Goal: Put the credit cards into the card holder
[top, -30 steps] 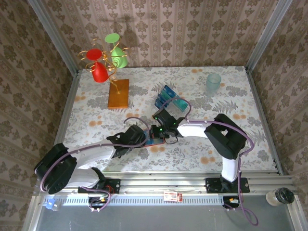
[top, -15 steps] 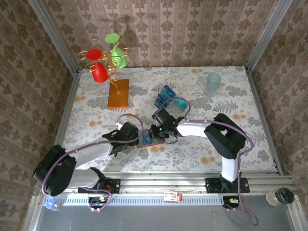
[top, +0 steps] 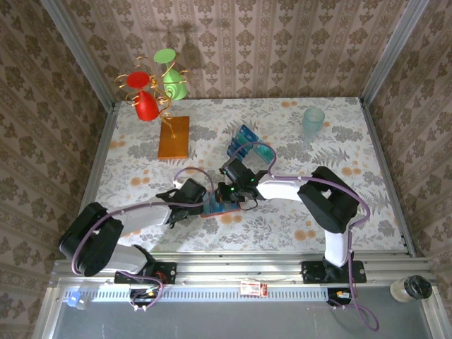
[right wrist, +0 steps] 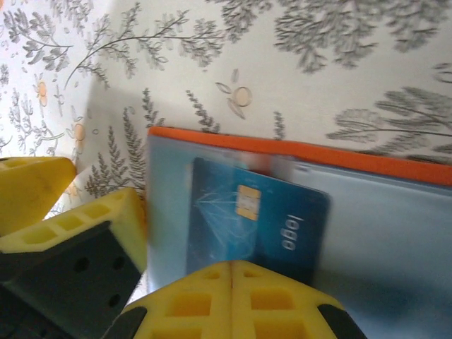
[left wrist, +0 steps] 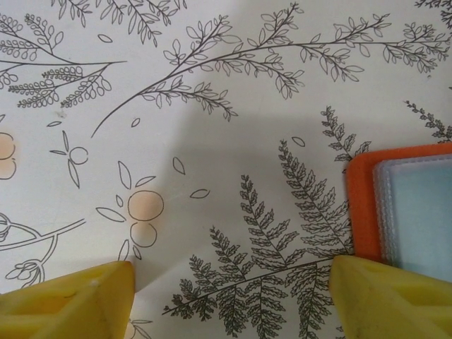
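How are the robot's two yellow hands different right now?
The left end effector has its jaws wide apart, with bare table between them; the right end effector is shut. The left one holds nothing; the right one holds nothing either, its fingertips at the blue credit card in the open orange card holder. Both have yellow fingers and sit at the card holder.

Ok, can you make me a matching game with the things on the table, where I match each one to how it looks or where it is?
Things:
1. card holder
2. credit card
3. plastic cup
4. board

Looks or place:
A. see-through, at the back right
B. blue, with a gold chip
C. flat, at the back left
D. orange, lying open

Pairs: 1-D, 2-B, 3-A, 4-C
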Tool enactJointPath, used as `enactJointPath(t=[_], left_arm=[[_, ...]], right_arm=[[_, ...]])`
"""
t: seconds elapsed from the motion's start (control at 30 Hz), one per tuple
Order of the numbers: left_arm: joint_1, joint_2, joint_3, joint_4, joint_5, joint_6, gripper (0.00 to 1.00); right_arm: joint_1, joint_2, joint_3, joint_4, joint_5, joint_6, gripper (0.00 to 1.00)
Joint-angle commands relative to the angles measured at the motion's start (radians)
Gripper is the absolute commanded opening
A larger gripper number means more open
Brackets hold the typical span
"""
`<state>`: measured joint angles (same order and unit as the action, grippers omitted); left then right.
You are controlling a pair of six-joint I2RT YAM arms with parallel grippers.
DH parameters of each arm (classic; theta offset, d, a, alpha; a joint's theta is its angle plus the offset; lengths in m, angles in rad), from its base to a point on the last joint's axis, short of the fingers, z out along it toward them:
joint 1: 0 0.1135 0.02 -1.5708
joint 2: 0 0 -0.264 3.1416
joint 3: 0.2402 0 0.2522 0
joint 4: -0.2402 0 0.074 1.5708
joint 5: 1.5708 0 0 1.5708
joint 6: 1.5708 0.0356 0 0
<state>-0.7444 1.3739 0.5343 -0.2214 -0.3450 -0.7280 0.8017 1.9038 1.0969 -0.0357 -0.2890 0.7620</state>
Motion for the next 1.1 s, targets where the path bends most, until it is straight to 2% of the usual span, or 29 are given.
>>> enactJointPath(t=[0.0,0.27,0.6,1.07], left_arm=[[0.007,0.06,0.0,0.055,0.043,0.02,0.74],[0.009,0.066,0.003,0.068,0.05,0.032,0.74],[0.007,0.067,0.0,0.08,0.055,0.037,0.74],[0.008,0.073,0.004,0.091,0.058,0.043,0.74]], right_arm=[[0.02,0.036,0.039,-0.042,-0.027,0.002,0.0],[0.021,-0.004,0.043,-0.072,-0.008,-0.022,0.0],[-0.038,-0.092,-0.004,-0.117,0.026,-0.073,0.0],[-0.039,-0.017,0.004,-0.137,0.023,-0.1,0.0]])
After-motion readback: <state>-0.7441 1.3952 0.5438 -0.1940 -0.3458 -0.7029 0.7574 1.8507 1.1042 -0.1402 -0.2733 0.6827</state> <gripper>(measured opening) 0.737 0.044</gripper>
